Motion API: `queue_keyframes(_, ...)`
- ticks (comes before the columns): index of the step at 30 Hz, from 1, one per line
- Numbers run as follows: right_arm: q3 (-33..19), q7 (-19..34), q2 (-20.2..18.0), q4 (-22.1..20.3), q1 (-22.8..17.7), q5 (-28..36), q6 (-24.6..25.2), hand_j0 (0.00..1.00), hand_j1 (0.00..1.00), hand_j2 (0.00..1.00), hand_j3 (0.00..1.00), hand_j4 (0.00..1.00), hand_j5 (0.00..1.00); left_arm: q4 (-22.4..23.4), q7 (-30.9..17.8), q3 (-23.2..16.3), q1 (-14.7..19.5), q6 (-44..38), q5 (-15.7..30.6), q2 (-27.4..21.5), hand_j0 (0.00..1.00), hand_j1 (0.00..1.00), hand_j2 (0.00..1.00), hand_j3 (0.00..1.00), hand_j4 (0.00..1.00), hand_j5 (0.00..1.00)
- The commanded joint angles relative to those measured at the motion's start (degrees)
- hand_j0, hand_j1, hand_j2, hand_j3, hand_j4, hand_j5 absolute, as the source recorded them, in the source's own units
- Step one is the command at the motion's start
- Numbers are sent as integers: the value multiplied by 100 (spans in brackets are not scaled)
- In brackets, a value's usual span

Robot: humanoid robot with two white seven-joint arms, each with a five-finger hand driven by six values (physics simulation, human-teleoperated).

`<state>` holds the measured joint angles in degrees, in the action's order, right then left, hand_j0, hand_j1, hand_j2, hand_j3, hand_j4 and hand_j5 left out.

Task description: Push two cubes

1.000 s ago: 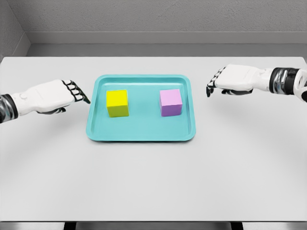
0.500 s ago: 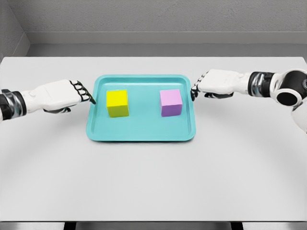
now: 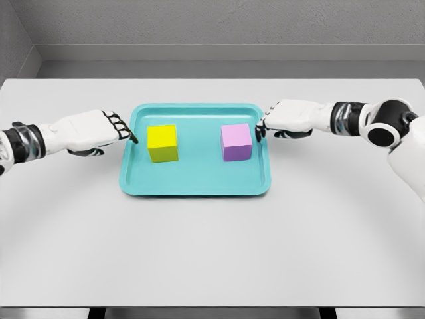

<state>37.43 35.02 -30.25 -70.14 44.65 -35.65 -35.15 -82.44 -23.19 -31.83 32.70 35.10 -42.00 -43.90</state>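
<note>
left arm (image 3: 26, 139) cut off at left edge, right arm (image 3: 392, 133) cut off at right edge

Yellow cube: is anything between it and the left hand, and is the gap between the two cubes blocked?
Nothing visible stands between the left hand and the yellow cube; its fingertips are already over the teal tray's left rim. Only bare tray floor lies between the yellow cube and the purple cube.

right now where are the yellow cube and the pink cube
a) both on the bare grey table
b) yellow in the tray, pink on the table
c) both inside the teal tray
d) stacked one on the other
c: the yellow cube and the pink cube sit apart on the floor of the teal tray.
</note>
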Motion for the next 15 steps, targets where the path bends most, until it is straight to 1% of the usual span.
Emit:
queue_keyframes(1, -7, -2, 71, 9, 0, 14, 15, 55, 55, 55, 55, 55, 55, 26, -10, 1, 0, -10, 25, 48, 80, 80, 80, 80, 80, 80)
queue_keyframes(6, 1, -2, 124, 1, 9, -29, 15, 55, 55, 55, 55, 55, 55, 26, -71, -87, 9, -10, 34, 92, 80, 80, 80, 80, 80, 80)
queue_keyframes(7, 1, -2, 221, 1, 9, -100, 15, 55, 55, 55, 55, 55, 55, 26, -71, -96, 9, -10, 34, 92, 80, 80, 80, 80, 80, 80)
queue_keyframes(9, 1, -2, 265, 1, 9, -153, 15, 55, 55, 55, 55, 55, 55, 35, -71, -96, 9, -10, 34, 101, 80, 80, 80, 80, 80, 80)
queue_keyframes(15, 1, -2, 282, 1, 0, -153, 15, 55, 55, 55, 55, 55, 55, 44, -80, -148, 9, -10, 25, 136, 80, 80, 80, 80, 80, 80)
